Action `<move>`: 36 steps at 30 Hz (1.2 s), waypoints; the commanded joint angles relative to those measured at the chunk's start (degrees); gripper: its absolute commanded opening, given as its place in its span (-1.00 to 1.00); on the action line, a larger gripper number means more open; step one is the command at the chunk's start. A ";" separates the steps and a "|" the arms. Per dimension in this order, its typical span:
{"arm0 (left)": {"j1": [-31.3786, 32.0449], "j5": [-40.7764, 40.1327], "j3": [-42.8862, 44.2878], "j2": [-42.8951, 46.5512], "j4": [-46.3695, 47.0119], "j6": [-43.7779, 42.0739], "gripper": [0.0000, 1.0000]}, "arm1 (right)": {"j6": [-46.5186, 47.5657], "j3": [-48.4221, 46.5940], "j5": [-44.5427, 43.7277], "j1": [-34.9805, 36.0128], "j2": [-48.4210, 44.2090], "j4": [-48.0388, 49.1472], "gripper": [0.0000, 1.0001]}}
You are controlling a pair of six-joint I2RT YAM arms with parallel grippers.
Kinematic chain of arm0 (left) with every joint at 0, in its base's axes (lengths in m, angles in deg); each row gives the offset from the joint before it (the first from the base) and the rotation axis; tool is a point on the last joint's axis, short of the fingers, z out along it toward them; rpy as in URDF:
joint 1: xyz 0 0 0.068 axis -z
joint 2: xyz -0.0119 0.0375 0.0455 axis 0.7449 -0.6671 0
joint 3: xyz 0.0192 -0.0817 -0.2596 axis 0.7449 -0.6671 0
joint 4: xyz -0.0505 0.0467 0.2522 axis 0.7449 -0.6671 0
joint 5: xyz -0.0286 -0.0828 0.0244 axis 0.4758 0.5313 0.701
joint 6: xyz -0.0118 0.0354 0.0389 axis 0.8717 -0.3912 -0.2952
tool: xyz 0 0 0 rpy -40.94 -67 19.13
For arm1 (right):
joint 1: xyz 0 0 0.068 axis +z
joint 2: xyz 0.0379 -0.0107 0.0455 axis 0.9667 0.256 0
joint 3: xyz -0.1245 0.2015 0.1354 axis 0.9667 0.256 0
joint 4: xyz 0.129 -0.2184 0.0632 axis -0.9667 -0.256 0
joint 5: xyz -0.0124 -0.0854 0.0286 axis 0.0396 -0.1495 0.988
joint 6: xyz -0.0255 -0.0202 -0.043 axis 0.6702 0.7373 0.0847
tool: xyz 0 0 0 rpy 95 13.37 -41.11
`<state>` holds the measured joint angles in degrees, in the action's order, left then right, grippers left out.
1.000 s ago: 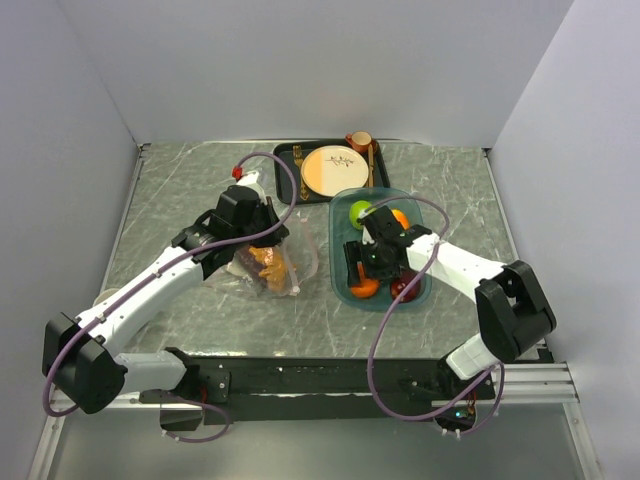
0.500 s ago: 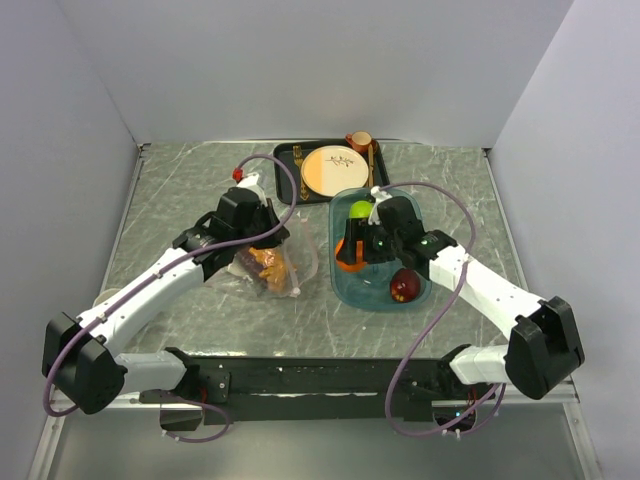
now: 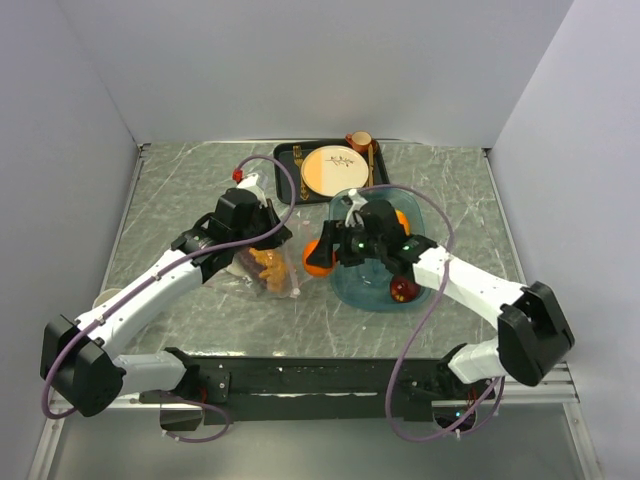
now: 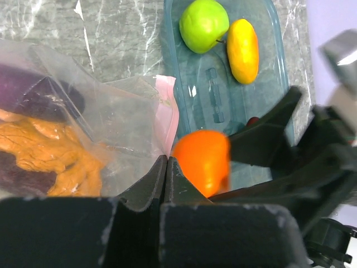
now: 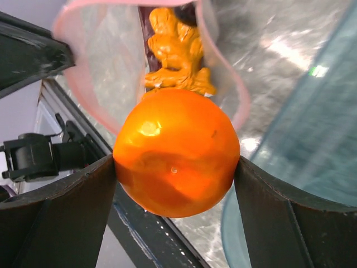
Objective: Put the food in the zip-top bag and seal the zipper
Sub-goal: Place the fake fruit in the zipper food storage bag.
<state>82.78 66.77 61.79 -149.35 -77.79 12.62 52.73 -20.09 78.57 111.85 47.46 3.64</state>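
My right gripper (image 3: 321,257) is shut on the orange (image 5: 176,151), which hangs just left of the teal tray (image 3: 345,292), in front of the open mouth of the zip-top bag (image 3: 270,268). My left gripper (image 4: 165,161) is shut on the bag's edge at the pink zipper (image 4: 167,109) and holds the mouth up. Inside the bag lie an orange-yellow piece (image 5: 177,56) and a purple eggplant (image 4: 39,95). A green apple (image 4: 204,25) and a yellow-orange piece (image 4: 242,43) lie in the tray, with a red apple (image 3: 404,289) near its front end.
A black tray (image 3: 288,155) at the back holds a cream-and-orange plate (image 3: 334,170) and a small brown cup (image 3: 359,141). Grey walls close in the table on three sides.
My right gripper lifted the orange out of the teal tray and carried it left to the bag's mouth. The left arm has held still on the bag.
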 commanded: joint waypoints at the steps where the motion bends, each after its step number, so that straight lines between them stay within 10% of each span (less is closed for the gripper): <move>1: 0.08 1.25 0.19 1.29 3.09 1.52 -0.99 | -2.00 -2.72 0.02 1.81 3.51 5.12 0.09; 14: 0.00 0.99 2.74 2.25 0.90 -0.06 -0.98 | -4.98 -8.70 -7.45 7.96 14.68 12.59 0.13; 18: 0.00 -0.07 2.91 3.40 0.19 0.20 -0.99 | -6.31 -8.09 -5.70 8.31 15.92 15.84 0.54; 24: 0.00 -1.04 3.00 4.10 -0.16 0.02 -0.98 | -5.25 -4.92 -8.68 8.05 12.76 16.28 0.98; 36: 0.00 -5.08 3.53 5.94 -1.39 -0.06 -0.98 | -1.22 -1.23 -21.67 5.77 0.11 9.09 1.00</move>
<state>82.70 64.45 62.18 -145.94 -80.02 12.86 48.58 -21.82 65.28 119.04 55.65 14.64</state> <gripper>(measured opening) 0.014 0.996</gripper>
